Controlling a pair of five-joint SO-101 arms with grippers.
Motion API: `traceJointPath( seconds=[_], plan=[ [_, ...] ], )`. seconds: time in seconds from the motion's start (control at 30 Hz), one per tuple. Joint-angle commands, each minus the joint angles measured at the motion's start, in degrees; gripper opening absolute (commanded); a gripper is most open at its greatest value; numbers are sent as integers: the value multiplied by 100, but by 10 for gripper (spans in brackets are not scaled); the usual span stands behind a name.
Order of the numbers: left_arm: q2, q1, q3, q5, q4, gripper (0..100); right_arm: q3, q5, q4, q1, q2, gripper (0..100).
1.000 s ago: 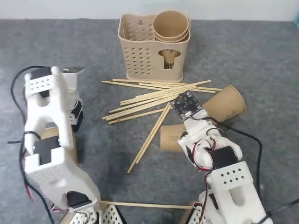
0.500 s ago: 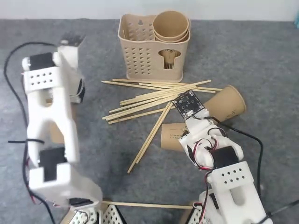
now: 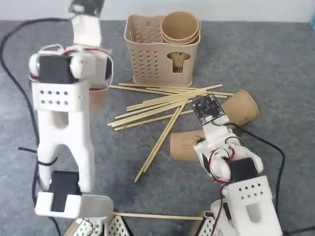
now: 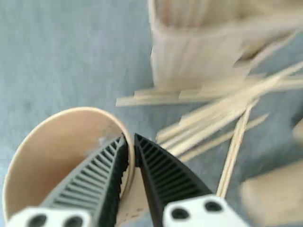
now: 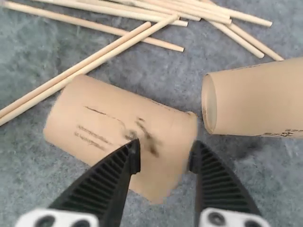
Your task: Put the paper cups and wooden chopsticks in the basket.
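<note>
My left gripper [image 4: 130, 139] is shut on the rim of a paper cup [image 4: 61, 151], one finger inside and one outside. In the high view this cup [image 3: 98, 100] hangs under the raised left arm, left of the tan basket [image 3: 147, 54]. Two stacked cups [image 3: 180, 27] sit in the basket's right compartment. Wooden chopsticks [image 3: 162, 101] lie scattered in front of the basket. My right gripper [image 5: 163, 153] stands open just above one end of a cup lying on its side [image 5: 118, 127]. A second lying cup [image 5: 255, 101] rests close beside it.
One stray chopstick [image 3: 157, 215] lies near the arm bases at the front. The grey mat [image 3: 275, 64] is bare to the right of the basket. In the left wrist view the basket [image 4: 199, 52] and chopsticks [image 4: 222, 118] lie beyond the held cup.
The left arm has risen and swung toward the far side, lifting its cup off the mat toward the basket. The right gripper has shifted slightly over the lying cup.
</note>
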Motion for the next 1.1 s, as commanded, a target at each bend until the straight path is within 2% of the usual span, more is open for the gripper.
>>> traceJointPath(
  seconds=[0.0,0.13,0.33,0.57,0.77,1.07],
  plan=[
    [167,308,-1349,352,44,12,-97,-97,31,75,-251,228],
    [659,633,-2589,571,-237,12,185,-97,-163,84,-330,229],
    [1407,993,-3644,1662,-1187,12,325,-97,-189,207,-549,229],
    [2189,1389,-3714,1697,-2418,12,730,-105,-189,734,-1385,229],
    [2954,1582,-3714,1697,-3719,12,1160,-97,-189,760,-2343,230],
    [3534,1829,-3714,1653,-3930,12,1319,-88,-180,760,-2721,230]
  ],
)
